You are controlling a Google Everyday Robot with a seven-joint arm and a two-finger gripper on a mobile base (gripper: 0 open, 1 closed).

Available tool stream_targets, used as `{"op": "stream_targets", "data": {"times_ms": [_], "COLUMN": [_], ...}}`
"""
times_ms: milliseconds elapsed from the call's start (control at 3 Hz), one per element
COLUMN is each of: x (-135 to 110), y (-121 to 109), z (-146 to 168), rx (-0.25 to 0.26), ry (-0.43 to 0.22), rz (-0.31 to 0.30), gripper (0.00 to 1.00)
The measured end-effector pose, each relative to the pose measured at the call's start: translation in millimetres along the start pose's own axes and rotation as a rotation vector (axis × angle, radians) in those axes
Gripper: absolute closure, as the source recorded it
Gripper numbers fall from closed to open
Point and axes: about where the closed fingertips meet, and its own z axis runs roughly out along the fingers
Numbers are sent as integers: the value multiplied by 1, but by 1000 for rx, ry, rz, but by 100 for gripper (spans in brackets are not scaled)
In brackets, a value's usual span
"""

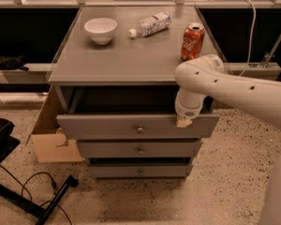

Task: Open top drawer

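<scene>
The top drawer (107,126) is the widest grey drawer of the cabinet, with a small round metal knob (139,129). It stands pulled out some way from under the cabinet top, with a dark gap behind its front. My gripper (182,122) hangs from the white arm at the right part of the drawer front. Its tan tip is at the front's upper edge, to the right of the knob.
Two narrower grey drawers (139,150) sit below. On the cabinet top (122,60) are a white bowl (100,29), a lying plastic bottle (150,24) and a red can (192,41). A cardboard box (49,130), a black stand and a cable (37,191) are on the floor at left.
</scene>
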Motion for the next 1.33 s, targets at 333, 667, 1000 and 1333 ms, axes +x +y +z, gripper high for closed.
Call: {"op": "stream_targets", "data": {"times_ms": [333,667,1000,1333], "x": [5,5,10,16], "y": [7,8,18,32], "z": [-5,-6,-10,-17], "rx": [-10,-11,-25,-44], "ry": [7,6,7,6], "rz": [0,0,1,2], "gripper": [100,100,100,100]}}
